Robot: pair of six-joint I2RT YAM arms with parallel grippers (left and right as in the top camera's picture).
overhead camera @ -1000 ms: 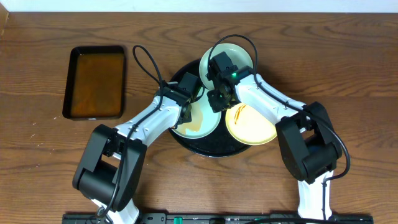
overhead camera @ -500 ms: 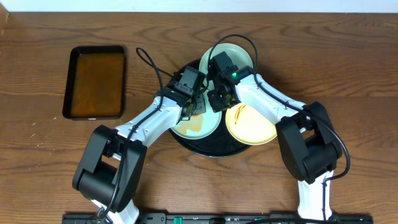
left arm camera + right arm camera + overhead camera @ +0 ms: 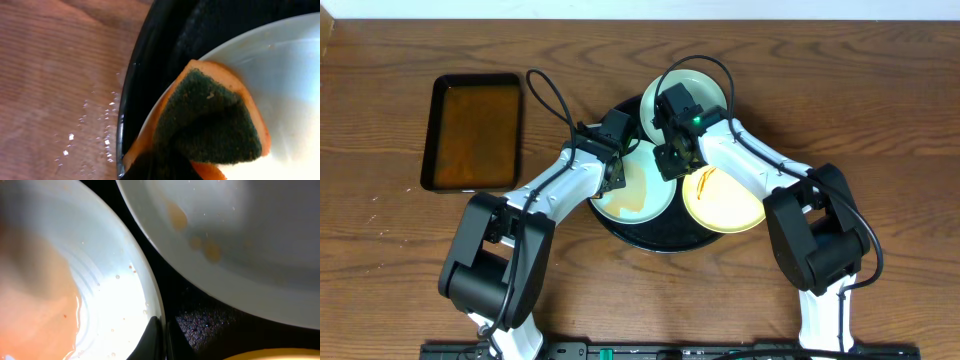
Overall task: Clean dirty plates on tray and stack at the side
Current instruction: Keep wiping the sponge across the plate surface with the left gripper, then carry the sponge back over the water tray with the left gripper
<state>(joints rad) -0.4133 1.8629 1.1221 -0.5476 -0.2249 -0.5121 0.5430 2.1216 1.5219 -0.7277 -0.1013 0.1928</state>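
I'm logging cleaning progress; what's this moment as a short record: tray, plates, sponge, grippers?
tray: round black tray, all three plates on it
plate under sponge: blue-green plate, front left, brownish film
other plates: pale green plate at back; yellow plate, orange streaks
left gripper: shut on sponge, sponge on blue-green plate
right gripper: shut, tips at blue-green plate's rim
stacked aside: none yet

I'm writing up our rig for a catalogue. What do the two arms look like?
Both the left arm and right arm have white shells, black joints and looping black cables. A green light glows on the right wrist.
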